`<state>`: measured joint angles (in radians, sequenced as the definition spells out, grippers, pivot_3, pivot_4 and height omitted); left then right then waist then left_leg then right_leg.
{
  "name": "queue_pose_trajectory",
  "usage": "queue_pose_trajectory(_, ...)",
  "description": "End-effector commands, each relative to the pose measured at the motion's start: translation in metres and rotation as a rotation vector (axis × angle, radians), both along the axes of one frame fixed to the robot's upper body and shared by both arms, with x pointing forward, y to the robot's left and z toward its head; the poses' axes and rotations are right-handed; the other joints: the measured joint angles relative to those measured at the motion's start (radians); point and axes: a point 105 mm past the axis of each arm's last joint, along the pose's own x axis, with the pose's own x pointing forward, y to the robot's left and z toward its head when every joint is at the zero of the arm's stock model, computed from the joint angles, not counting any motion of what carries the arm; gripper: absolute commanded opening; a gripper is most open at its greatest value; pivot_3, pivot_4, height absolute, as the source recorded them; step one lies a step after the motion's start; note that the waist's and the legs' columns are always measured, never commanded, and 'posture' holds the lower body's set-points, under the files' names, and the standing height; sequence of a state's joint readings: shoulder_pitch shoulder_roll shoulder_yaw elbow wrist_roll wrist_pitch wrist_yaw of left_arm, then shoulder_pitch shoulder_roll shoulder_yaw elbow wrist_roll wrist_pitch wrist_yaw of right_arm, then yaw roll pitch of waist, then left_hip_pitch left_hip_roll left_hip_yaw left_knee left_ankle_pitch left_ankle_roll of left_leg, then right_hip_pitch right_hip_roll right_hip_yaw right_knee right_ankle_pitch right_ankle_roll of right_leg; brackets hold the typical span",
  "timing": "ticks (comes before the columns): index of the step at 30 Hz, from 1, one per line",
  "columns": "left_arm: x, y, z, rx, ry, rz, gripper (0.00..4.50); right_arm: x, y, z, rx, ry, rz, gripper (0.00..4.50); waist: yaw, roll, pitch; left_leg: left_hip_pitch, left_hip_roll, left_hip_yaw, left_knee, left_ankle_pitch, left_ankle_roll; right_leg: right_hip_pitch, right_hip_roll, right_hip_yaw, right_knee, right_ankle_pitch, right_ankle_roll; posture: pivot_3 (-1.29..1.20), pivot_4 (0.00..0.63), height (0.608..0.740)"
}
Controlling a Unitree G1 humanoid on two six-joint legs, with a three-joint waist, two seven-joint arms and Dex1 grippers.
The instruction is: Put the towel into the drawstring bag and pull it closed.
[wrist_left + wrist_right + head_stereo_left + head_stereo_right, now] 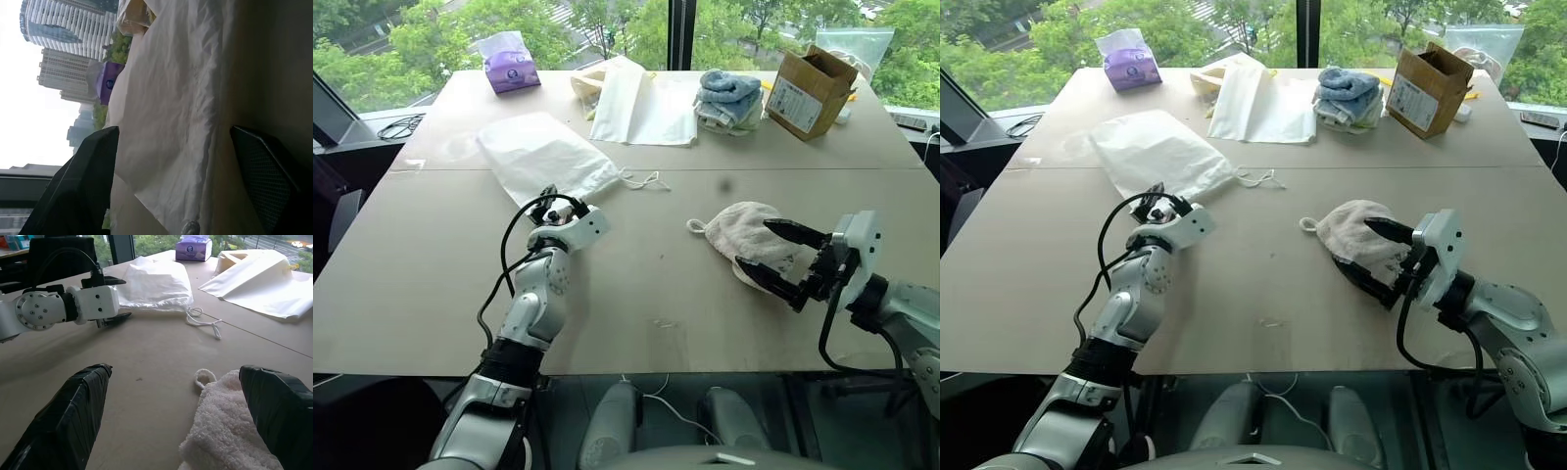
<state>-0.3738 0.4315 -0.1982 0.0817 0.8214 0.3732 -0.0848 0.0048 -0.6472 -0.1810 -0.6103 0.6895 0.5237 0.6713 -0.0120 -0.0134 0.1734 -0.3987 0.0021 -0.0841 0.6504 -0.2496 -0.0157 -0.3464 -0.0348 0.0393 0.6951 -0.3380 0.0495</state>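
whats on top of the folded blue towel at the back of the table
Nothing rests on the folded blue terry towel; it is the top of a small stack, with a light-green towel beneath it. What else lies lower in the stack is covered.

Head stereo pair overlooking the table [636, 294]; wrist cameras low, close, sharing it.

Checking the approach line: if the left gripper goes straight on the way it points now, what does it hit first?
Most likely the drawstring bag: the open left gripper points at its mouth end, with the white cloth directly ahead between its fingers. The remaining gap is hard to judge.
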Motion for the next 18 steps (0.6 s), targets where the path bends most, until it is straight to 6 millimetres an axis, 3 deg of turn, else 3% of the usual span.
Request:
queue_pose_trajectory(1, 0.000, 0.002, 0.009, 0.012, -0.032, 0.004, 3.73, -0.003, 0.003, 0.009, 0.006, -0.047, 0.017, 4.50, 0.000, 0.000, 0.000, 0.000, 0.000, 0.000, 0.000, 0.000, 0.000, 0.000, 0.000, 0.000, 0.000, 0.000, 0.000, 0.00, 0.150, 0.740)
queue_pose_trajectory(10, 0.004, 0.008, 0.032, 0.080, -0.163, 0.034, 3.73, -0.003, 0.002, 0.010, 0.005, -0.050, 0.008, 4.50, 0.000, 0.000, 0.000, 0.000, 0.000, 0.000, 0.000, 0.000, 0.000, 0.000, 0.000, 0.000, 0.000, 0.000, 0.000, 0.00, 0.150, 0.740)
queue_pose_trajectory(18, 0.015, 0.020, 0.020, 0.040, -0.094, 0.080, 3.73, -0.003, 0.001, 0.009, 0.004, -0.049, 0.002, 4.50, -0.001, 0.000, 0.000, 0.000, 0.000, 0.000, 0.000, 0.000, 0.000, 0.000, 0.000, 0.000, 0.000, 0.000, 0.000, 0.00, 0.150, 0.740)
